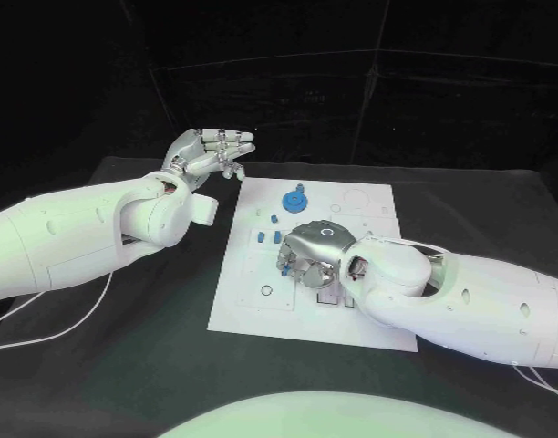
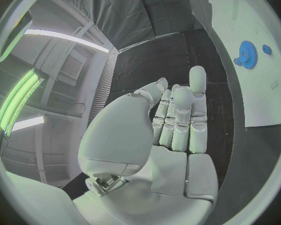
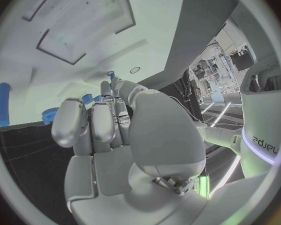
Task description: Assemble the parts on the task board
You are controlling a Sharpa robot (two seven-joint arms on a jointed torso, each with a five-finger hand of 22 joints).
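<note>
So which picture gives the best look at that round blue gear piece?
The left wrist view: the blue gear shows unobstructed, teeth visible, on the task board. The head view shows it smaller; the right wrist view shows only a blue sliver behind fingers.

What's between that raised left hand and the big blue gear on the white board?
Nothing: in the head view, only bare task board separates the left hand from the blue gear.

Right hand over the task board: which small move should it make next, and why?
Probably the right hand should lower a little and set down the small blue part it already holds. It hovers palm-down above the middle of the task board with a small blue part in its fingers, while the left hand is raised off the board's far-left corner, apparently holding nothing. The blue gear lies farther away.
</note>
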